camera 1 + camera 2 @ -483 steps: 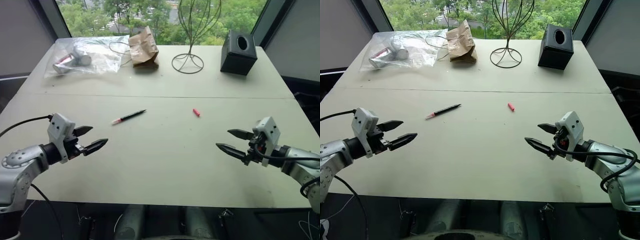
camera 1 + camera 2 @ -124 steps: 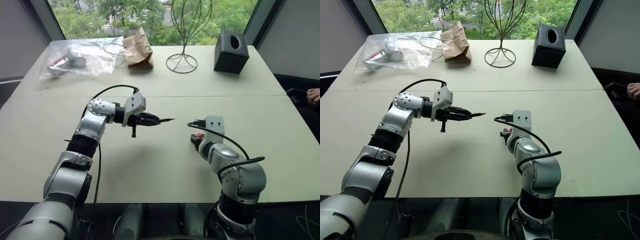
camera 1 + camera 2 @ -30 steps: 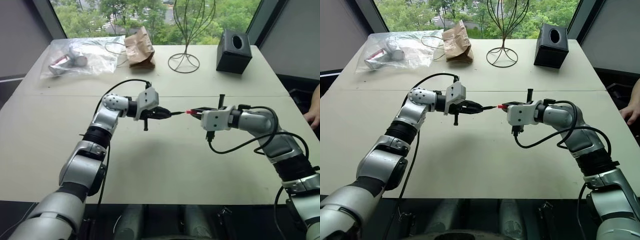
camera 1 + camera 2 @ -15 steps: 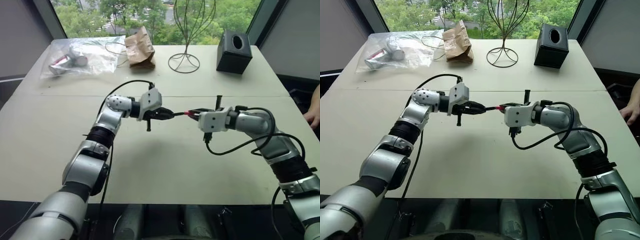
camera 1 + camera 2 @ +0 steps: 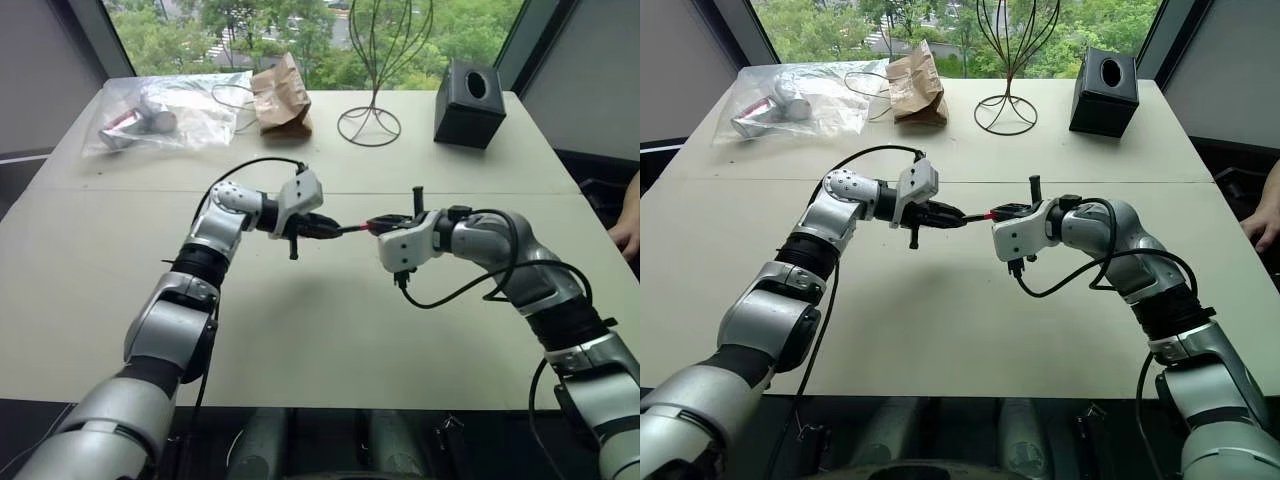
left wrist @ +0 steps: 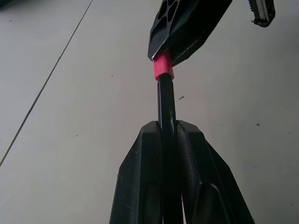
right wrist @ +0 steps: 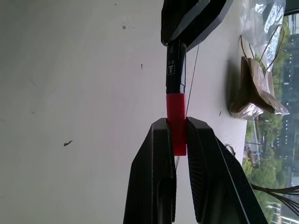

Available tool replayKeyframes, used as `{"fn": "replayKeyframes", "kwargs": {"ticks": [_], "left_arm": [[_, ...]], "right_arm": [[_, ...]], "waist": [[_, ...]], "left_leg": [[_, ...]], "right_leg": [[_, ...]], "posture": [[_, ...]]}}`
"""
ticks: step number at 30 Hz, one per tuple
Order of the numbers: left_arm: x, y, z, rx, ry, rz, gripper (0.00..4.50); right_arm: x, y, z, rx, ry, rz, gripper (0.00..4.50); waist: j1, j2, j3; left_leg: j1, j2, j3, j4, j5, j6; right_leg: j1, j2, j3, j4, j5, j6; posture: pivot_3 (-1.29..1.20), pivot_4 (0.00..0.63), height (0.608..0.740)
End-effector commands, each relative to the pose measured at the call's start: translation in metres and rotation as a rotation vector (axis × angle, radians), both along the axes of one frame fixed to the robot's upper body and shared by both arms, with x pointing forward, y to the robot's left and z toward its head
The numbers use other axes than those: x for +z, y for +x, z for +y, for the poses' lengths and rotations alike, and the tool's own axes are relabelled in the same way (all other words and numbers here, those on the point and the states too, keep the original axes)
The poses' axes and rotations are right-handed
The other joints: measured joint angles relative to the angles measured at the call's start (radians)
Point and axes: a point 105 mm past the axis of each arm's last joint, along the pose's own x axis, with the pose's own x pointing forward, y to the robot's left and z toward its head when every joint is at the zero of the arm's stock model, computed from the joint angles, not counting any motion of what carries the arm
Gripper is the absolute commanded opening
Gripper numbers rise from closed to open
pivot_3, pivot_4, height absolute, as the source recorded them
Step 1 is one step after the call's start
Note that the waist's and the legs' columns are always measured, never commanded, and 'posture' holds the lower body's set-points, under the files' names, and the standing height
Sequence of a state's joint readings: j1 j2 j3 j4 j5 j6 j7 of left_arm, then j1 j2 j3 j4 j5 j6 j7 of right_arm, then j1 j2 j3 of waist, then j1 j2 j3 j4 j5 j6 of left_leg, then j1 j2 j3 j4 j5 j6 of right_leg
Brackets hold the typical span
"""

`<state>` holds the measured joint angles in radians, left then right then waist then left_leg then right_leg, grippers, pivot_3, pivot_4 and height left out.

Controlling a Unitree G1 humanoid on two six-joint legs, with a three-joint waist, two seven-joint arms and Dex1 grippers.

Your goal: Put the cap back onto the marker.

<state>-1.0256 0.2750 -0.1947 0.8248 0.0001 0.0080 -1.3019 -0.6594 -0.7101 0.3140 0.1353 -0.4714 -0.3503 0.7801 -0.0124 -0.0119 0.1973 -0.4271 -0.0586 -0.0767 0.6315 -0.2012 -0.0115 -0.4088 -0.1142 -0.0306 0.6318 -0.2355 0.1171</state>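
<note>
**Cap brought onto the marker's end**

Since a second ago, the right gripper (image 5: 1002, 212) has been carried a little further toward the left gripper (image 5: 956, 217), and the gap seen between cap and marker has been closed. The marker (image 6: 166, 100) is clamped between the left gripper's fingers (image 6: 140, 186), held roughly level above the table (image 5: 300, 330). The cap (image 7: 176, 122) is pinched by the right gripper's fingers (image 7: 154, 177) and is seated against the marker's end. Both are held in mid-air, well in front of the wire stand (image 5: 370, 110), which stands at the table's far edge.
</note>
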Motion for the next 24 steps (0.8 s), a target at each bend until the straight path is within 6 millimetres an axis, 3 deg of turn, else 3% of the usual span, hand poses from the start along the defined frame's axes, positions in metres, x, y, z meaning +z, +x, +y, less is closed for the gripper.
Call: {"fn": "replayKeyframes", "kwargs": {"ticks": [1, 7, 11, 16, 24], "left_arm": [[0.030, -0.014, -0.036, -0.151, -0.064, -0.071, 0.00], [0.034, -0.014, -0.045, -0.142, -0.108, -0.096, 0.00], [0.041, -0.011, -0.047, -0.114, -0.145, -0.133, 0.00], [0.034, -0.005, -0.046, -0.091, -0.049, -0.276, 0.00], [0.021, -0.006, -0.042, -0.111, 0.030, -0.253, 0.00]], "right_arm": [[0.022, -0.006, 0.035, 0.109, 0.083, -0.093, 0.02], [0.011, -0.016, 0.058, 0.133, 0.130, -0.037, 0.02], [0.011, -0.017, 0.060, 0.115, 0.162, -0.010, 0.02], [0.011, -0.021, 0.062, 0.114, 0.142, 0.015, 0.02], [0.006, -0.021, 0.060, 0.108, 0.019, -0.010, 0.02]], "waist": [[-0.001, 0.000, 0.000], [-0.002, 0.000, 0.000], [0.000, 0.000, 0.000], [0.000, 0.000, 0.000], [-0.002, 0.000, 0.000]], "left_leg": [[0.000, 0.000, 0.000, 0.000, 0.000, 0.000], [0.000, 0.000, -0.001, 0.000, 0.000, 0.000], [0.000, 0.000, -0.001, 0.000, 0.000, 0.000], [0.000, 0.000, -0.001, 0.000, 0.000, 0.000], [0.000, 0.000, 0.001, 0.000, 0.000, 0.000]], "right_leg": [[0.000, 0.000, 0.000, 0.000, 0.000, 0.000], [0.000, 0.000, 0.000, 0.000, 0.000, 0.000], [0.000, 0.000, 0.000, 0.000, 0.000, 0.000], [0.000, 0.000, 0.000, 0.000, 0.000, 0.000], [0.000, 0.001, 0.000, 0.001, 0.000, 0.000]], "posture": [[0.00, 0.150, 0.740], [0.00, 0.150, 0.740], [0.00, 0.150, 0.740], [0.00, 0.150, 0.740], [0.00, 0.150, 0.740]]}}
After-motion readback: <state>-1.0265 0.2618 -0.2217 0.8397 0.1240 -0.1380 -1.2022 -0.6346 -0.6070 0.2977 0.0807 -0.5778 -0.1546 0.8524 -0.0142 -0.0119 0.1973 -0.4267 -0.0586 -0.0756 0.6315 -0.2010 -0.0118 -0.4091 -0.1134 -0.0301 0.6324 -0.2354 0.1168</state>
